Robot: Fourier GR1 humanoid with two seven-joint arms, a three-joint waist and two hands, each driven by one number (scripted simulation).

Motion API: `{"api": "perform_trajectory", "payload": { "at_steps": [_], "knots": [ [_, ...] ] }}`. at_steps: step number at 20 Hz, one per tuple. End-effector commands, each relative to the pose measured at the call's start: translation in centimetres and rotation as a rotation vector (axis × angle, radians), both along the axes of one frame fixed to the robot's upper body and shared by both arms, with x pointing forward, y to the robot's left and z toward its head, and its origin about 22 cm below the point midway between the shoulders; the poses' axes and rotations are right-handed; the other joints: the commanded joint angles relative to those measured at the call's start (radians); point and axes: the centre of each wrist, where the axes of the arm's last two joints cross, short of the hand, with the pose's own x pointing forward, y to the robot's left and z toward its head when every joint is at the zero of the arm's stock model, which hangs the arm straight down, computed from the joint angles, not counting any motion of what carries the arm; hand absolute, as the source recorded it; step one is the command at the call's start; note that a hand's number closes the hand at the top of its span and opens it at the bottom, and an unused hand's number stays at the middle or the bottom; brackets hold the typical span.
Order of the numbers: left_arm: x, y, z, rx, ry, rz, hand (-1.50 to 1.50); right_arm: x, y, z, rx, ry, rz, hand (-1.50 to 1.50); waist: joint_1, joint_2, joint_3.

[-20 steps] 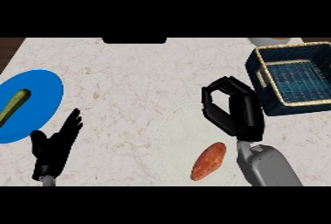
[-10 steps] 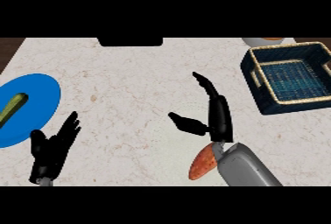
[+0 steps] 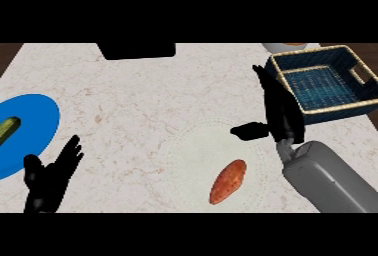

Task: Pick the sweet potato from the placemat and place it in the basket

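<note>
Woven wicker basket (image 3: 322, 80), marble-like matt counter (image 3: 148, 95), seemingly smooth glossy blue plate (image 3: 33, 130).

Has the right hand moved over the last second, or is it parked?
Yes. Judged against the sweet potato, the right hand has swung left and then back toward the basket; it now sits beside the basket, fingers straight.

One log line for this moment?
phase: pre-grasp | sweet potato: on placemat, untouched | right hand: open, beside basket | left hand: resting | basket: empty
</note>
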Motion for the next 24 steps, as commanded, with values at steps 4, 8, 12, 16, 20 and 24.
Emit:
{"api": "perform_trajectory", "payload": {
  "at_steps": [4, 8, 12, 16, 20, 24],
  "knots": [
    [-2.4, 0.5, -2.2, -0.025, 0.160, 0.039, 0.00, -1.6, 1.0, 6.2, -0.196, 0.285, 0.048, -1.50, -0.006, 0.007, -0.010],
    [-2.8, 0.6, -2.2, -0.016, 0.156, 0.048, 0.00, -3.6, 1.4, 9.4, -0.254, 0.412, 0.079, -1.50, -0.011, 0.008, -0.007],
    [-3.0, 0.6, -2.7, -0.035, 0.178, 0.044, 0.00, -5.0, 1.0, 12.5, -0.296, 0.453, 0.074, -1.50, -0.006, 0.018, -0.007],
    [-2.0, 0.3, -2.0, -0.014, 0.145, 0.024, 0.00, -6.9, 0.0, 14.2, -0.287, 0.483, 0.075, -1.50, 0.006, 0.028, -0.003],
    [-2.7, 0.2, -2.5, -0.018, 0.146, 0.036, 0.00, -8.6, -0.6, 15.3, -0.245, 0.492, 0.075, -1.50, 0.018, 0.030, -0.003],
    [-1.6, -0.5, -1.3, -0.024, 0.138, -0.007, 0.00, -9.1, -0.8, 15.0, -0.209, 0.491, 0.063, -1.50, 0.041, 0.037, -0.002]
  ]
}}
